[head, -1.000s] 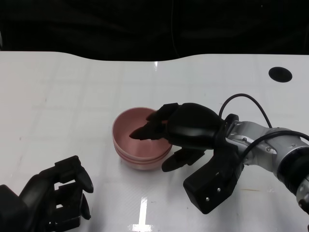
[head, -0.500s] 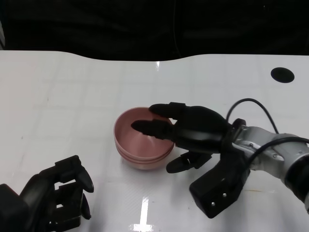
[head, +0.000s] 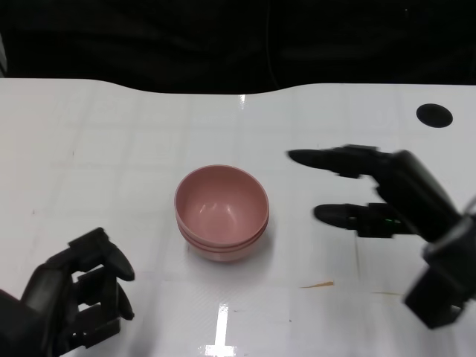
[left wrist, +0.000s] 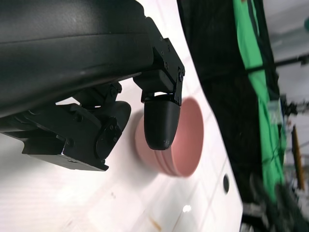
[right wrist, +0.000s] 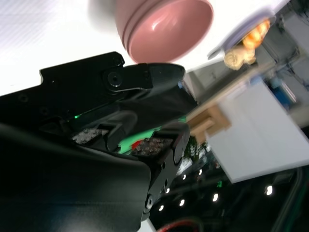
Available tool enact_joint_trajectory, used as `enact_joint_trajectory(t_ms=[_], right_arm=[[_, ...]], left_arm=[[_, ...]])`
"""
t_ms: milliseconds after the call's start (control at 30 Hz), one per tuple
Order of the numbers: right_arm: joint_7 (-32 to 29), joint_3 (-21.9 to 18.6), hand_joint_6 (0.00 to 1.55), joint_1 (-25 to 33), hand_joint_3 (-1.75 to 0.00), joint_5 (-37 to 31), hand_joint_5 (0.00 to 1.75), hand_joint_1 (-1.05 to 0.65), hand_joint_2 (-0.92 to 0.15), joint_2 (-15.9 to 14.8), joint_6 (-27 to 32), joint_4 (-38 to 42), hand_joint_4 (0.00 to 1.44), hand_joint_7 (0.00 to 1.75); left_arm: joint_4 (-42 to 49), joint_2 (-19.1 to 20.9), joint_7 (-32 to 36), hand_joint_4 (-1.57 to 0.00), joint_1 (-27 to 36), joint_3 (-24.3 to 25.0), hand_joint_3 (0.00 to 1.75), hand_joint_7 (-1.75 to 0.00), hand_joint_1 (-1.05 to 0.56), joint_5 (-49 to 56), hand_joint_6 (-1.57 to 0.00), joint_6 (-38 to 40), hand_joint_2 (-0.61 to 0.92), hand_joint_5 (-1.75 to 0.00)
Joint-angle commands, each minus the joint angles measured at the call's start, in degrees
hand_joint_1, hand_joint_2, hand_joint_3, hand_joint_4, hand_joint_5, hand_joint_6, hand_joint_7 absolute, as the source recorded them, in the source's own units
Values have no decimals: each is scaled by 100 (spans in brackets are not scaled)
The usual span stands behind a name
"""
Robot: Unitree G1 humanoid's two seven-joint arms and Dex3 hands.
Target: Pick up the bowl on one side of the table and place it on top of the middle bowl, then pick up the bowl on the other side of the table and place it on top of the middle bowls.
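Note:
A stack of pink bowls [head: 222,211] stands nested at the middle of the white table [head: 111,149]; its rims show as ridges in the left wrist view [left wrist: 181,145] and the right wrist view [right wrist: 164,26]. My right hand [head: 379,197] hovers to the right of the stack, fingers spread and holding nothing, a clear gap from the bowls. My left hand [head: 71,301] rests at the near left of the table with fingers curled in and nothing in them.
A black round hole [head: 433,114] sits in the table at the far right. A small orange mark [head: 318,284] lies on the table near the right hand. The dark back edge [head: 238,44] bounds the far side.
My right hand has let go of the top bowl and drawn back to the right, away from the stack. The left hand has barely moved.

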Motion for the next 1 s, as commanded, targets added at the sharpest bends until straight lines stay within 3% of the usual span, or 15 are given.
enact_joint_trajectory(t_ms=[33,133,167,233,300,333,367,400,467,533,600,733,1000], right_arm=[[305,-307,98,584,-12,681,19,-20,-92,12,-229,-325,112,11],[992,-428,119,1230,-16,1910,30,-10,-92,230,57,-808,134,17],[1256,-439,122,1537,-17,2426,32,-9,-92,339,428,-1168,137,18],[1638,-484,129,1996,-26,3138,49,-10,-92,495,1081,-1769,134,17],[1883,-600,130,2357,-32,3652,78,-10,-91,683,1645,-2223,122,17],[1990,-673,128,2505,-39,3897,103,-9,-91,804,1907,-2402,111,26],[2126,-753,120,2637,-44,4196,116,-9,-90,945,2202,-2576,106,43],[2237,-826,107,2729,-50,4395,130,-10,-88,1048,2430,-2712,99,70],[2382,-956,99,2965,-54,4772,138,-10,-86,1227,3008,-3028,96,87],[2555,-1096,83,3292,-71,5298,159,-11,-76,1474,3630,-3289,88,118],[2725,-1233,76,3457,-83,5474,167,-10,-73,1624,3943,-3377,85,133],[2940,-1443,69,3615,-88,5284,174,-11,-73,1708,4166,-3498,81,145],[3514,-1841,71,3683,-88,4984,171,-14,-71,1655,4088,-3596,81,147]], left_arm=[[70,-81,105,-74,-38,189,119,-175,27,-233,-58,8,76,-175],[117,-81,80,-74,-65,257,121,-175,26,-326,-60,50,75,-175],[125,-55,81,-75,-62,249,122,-175,25,-267,-60,18,75,-175],[122,-19,63,-75,-46,232,122,-175,26,-185,-60,-31,74,-175],[101,-19,27,-75,-22,228,122,-175,26,-194,-60,-43,74,-175],[88,-30,7,-76,-12,233,122,-175,27,-231,-60,-34,75,-175],[68,-46,-2,-76,-2,243,121,-175,28,-279,-60,-1,76,-175],[54,-56,-7,-77,4,249,121,-175,27,-311,-61,22,76,-175],[14,-45,-15,-77,28,250,120,-175,27,-331,-62,60,77,-175],[-48,-21,-62,-78,70,259,119,-175,27,-409,-62,130,77,-175],[-86,-16,-135,-77,103,281,118,-175,25,-553,-63,197,78,-175],[-238,-60,-235,-80,245,350,123,-175,23,-848,-63,324,74,-175],[-752,42,-251,-78,579,274,128,-175,21,-842,-62,621,70,-175]])
